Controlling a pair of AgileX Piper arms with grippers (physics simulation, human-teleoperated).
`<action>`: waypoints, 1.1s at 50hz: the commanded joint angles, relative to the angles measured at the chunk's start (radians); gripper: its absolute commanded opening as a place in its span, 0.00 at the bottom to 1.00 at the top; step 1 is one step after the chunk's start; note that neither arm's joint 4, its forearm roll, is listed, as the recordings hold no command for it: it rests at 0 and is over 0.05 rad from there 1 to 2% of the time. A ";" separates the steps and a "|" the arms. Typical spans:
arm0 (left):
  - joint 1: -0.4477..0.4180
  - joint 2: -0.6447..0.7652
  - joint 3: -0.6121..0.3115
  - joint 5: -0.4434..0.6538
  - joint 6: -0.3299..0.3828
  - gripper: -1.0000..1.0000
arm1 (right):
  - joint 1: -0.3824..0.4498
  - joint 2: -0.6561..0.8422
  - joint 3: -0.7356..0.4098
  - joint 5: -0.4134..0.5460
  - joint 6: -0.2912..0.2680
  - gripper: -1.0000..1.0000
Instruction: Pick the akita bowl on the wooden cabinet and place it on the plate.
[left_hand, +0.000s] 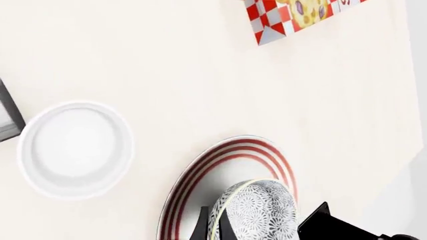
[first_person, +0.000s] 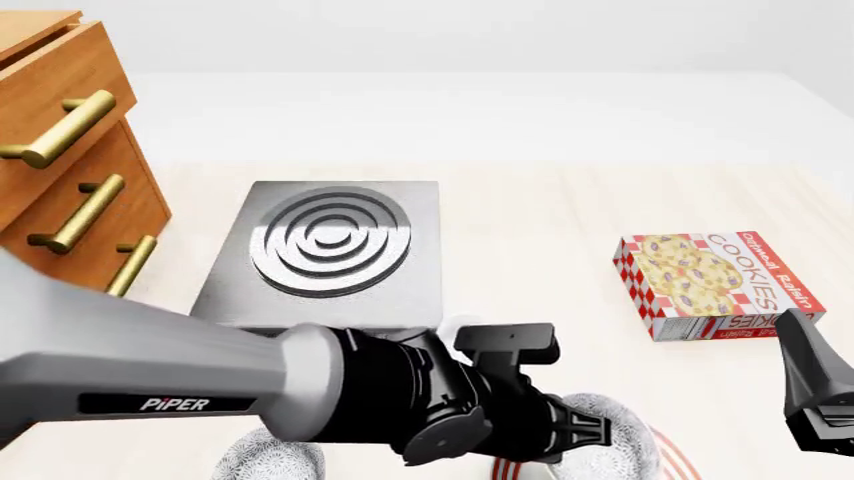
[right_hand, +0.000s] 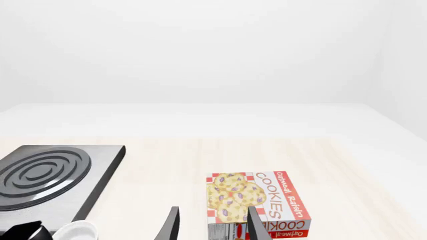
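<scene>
The akita bowl (left_hand: 260, 212), white with a dark lacy pattern, hangs tilted over the plate (left_hand: 230, 165), a white plate with red rings. My left gripper (left_hand: 212, 221) is shut on the bowl's rim, one dark finger on each side of the wall. From the front, the bowl (first_person: 617, 428) shows just past the left gripper (first_person: 582, 437), with the plate (first_person: 671, 455) under it at the bottom edge. The wooden cabinet (first_person: 67, 150) stands at the far left. My right gripper (right_hand: 212, 226) is open and holds nothing, low at the right (first_person: 811, 392).
A grey stove (first_person: 327, 245) with silver rings sits mid-table beside the cabinet. A cookies box (first_person: 714, 285) lies to the right. A plain white ramekin (left_hand: 75, 149) stands near the plate. A second patterned bowl (first_person: 267, 462) peeks out under the left arm.
</scene>
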 joint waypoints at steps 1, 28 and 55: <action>-0.004 -0.011 0.018 -0.019 0.004 0.00 | 0.000 0.000 0.000 0.000 0.000 1.00; 0.028 -0.119 -0.035 0.105 0.125 1.00 | 0.000 0.000 0.000 0.000 0.000 1.00; 0.264 -0.474 -0.034 0.343 0.297 1.00 | 0.000 0.000 0.000 0.000 0.000 1.00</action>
